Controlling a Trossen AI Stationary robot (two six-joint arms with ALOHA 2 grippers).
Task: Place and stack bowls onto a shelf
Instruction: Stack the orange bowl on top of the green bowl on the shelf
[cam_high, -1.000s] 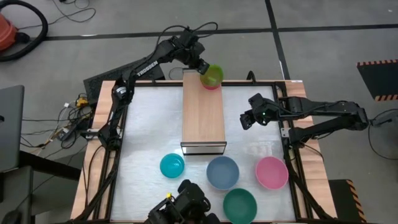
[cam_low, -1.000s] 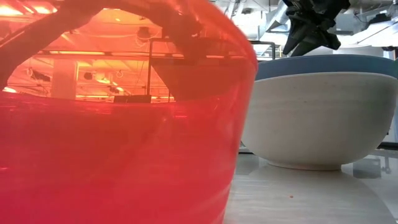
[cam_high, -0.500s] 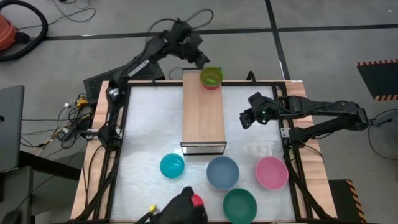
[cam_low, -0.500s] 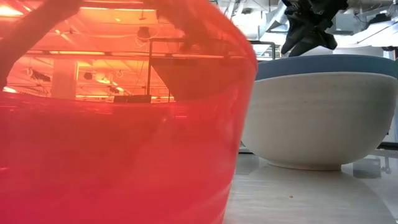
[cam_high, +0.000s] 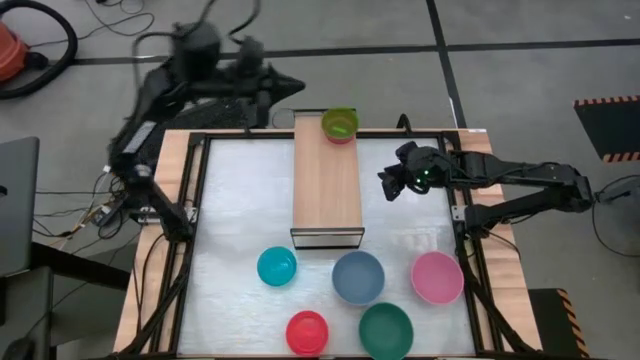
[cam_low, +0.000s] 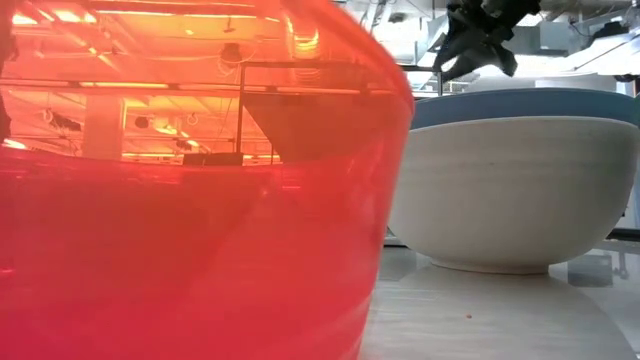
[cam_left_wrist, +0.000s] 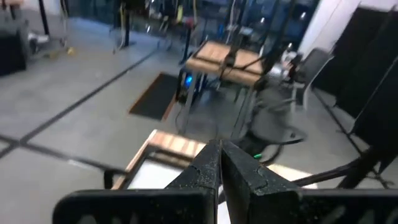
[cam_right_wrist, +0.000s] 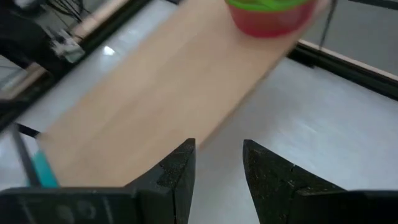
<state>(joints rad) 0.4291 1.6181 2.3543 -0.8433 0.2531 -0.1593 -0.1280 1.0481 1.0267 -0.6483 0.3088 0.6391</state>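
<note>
Shelf (cam_high: 326, 180) beside right end effector (cam_high: 392, 184)

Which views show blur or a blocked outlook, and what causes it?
Low view: the red bowl sits against the lens and tints the room orange. High view: the left arm smears with motion. Right wrist view: the stacked bowls look soft on the shelf.

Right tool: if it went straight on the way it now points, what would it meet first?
Most likely the shelf. The right tool, fingers apart and empty, aims across bare table toward the board's long side. The lime green bowl, nested in a magenta-pink bowl, sits off to one side. Height is unclear.
</note>
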